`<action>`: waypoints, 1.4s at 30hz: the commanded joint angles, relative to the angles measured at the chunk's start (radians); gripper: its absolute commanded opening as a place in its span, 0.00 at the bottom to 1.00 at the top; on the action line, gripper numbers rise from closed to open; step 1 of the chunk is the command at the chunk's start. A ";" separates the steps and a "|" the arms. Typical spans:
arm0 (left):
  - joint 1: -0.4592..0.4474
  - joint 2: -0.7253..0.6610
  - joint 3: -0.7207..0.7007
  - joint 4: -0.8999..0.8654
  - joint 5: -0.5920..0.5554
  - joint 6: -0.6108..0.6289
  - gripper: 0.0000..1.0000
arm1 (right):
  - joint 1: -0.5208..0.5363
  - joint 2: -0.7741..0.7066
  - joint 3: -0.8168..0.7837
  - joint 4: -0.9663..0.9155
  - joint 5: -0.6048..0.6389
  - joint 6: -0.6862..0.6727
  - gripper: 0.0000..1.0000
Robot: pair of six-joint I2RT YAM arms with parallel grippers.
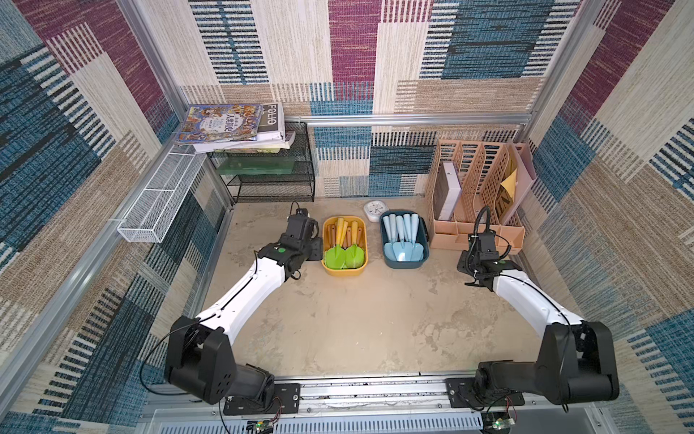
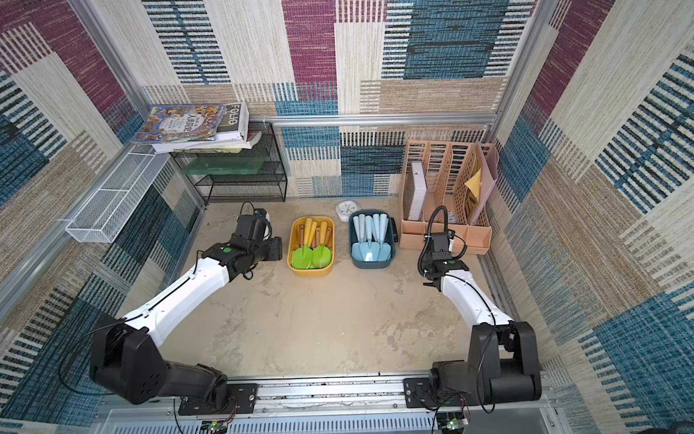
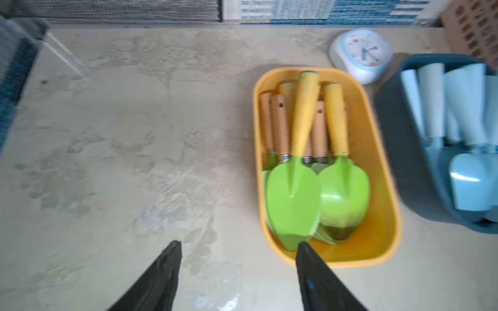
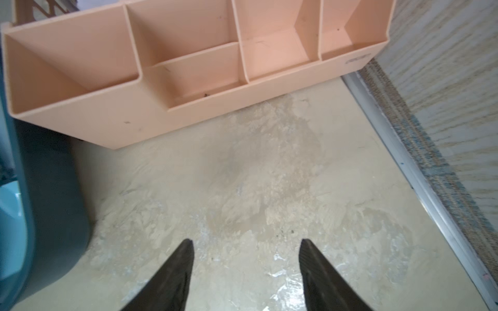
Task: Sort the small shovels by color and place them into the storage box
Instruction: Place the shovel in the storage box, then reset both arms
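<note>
"Starting at the near edge, with twelve o'clock at the far wall, where do the pincers stand?"

"The left gripper (image 3: 238,243) hangs at about eleven o'clock over the bare table (image 1: 356,319). Its two fingers are spread wide with nothing between them. The yellow box (image 3: 350,262) lies just beside it, at its three o'clock."

"And on the other side?"

"The right gripper (image 4: 246,240) is at about two o'clock, fingers likewise parted and empty. It is above the table at the three o'clock side of the blue box (image 4: 54,188), just short of the peach desk organizer (image 4: 107,126)."

"Where are the shovels?"

"The green shovels (image 1: 343,255) lie piled in the yellow box, close to twelve o'clock. Their lime blades face the near edge and their brown and yellow handles point to twelve. The light blue shovels (image 1: 403,240) lie the same way round in the blue box at one o'clock. The two boxes sit side by side, near each other but apart."

"Farther back?"

"A white clock (image 1: 373,211) sits by the boxes' far ends, between them. At eleven o'clock a black mesh rack (image 1: 270,180) stands against the wall with books (image 1: 225,124) stacked on top. A white mesh basket (image 1: 157,203) hangs on the side rail at ten."
</note>
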 commanded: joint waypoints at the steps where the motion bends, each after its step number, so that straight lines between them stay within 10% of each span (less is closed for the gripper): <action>1: 0.039 -0.052 -0.094 0.110 -0.192 0.060 0.73 | -0.001 -0.061 -0.095 0.228 0.093 -0.067 0.92; 8: 0.211 -0.004 -0.218 0.206 -0.204 0.110 1.00 | 0.000 -0.026 -0.275 0.599 0.195 -0.244 0.95; 24: 0.335 0.160 -0.396 0.705 -0.049 0.164 1.00 | -0.071 0.128 -0.488 1.279 -0.020 -0.344 0.95; 30: 0.335 0.106 -0.523 0.883 0.005 0.188 1.00 | -0.070 0.187 -0.506 1.358 -0.232 -0.434 0.95; 42: 0.349 0.124 -0.608 1.059 0.071 0.202 1.00 | -0.083 0.183 -0.501 1.343 -0.257 -0.421 0.95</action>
